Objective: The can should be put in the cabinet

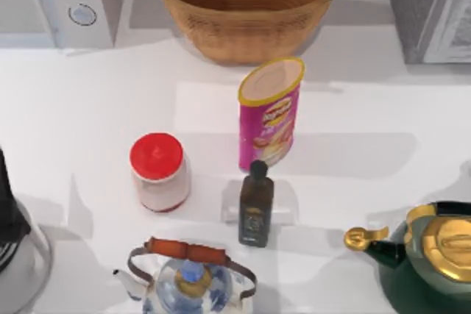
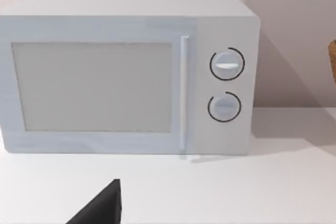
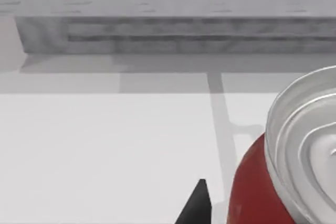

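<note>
Wicker basket [image 1: 246, 6] at table rear centre; microwave [image 2: 128, 74] rear left. Red-lidded jar [image 1: 158, 171], dark bottle [image 1: 256, 204], two kettles along the front edge.

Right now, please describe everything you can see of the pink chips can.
The chips can is a tall pink tube with a yellow rim, a beige top and a printed logo with a chips picture. It looks like cardboard. It stands upright on the white table, in front of the wicker basket and just behind the small dark bottle. No gripper holds it.
</note>
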